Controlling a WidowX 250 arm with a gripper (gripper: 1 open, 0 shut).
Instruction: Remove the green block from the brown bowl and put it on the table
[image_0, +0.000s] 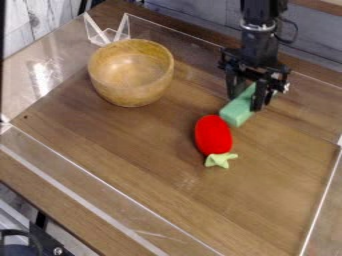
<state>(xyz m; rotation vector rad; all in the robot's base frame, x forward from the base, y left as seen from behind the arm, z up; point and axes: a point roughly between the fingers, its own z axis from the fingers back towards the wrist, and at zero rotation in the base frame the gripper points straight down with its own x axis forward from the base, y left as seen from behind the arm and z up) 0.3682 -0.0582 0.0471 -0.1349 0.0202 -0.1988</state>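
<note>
My gripper (255, 92) hangs over the right middle of the table (120, 150), shut on the green block (239, 110). The block is a light-green bar, tilted, with its lower end close to the tabletop. Whether that end touches the wood I cannot tell. It sits just above and to the right of the red toy. The brown bowl (131, 72) stands at the back left, round and wooden, with nothing showing inside it. Bowl and gripper are well apart.
A red strawberry-like toy (213, 134) with a green stem lies on the table just below the block. A clear plastic border (80, 190) runs around the table's edges. A clear folded plastic piece (104, 30) stands behind the bowl.
</note>
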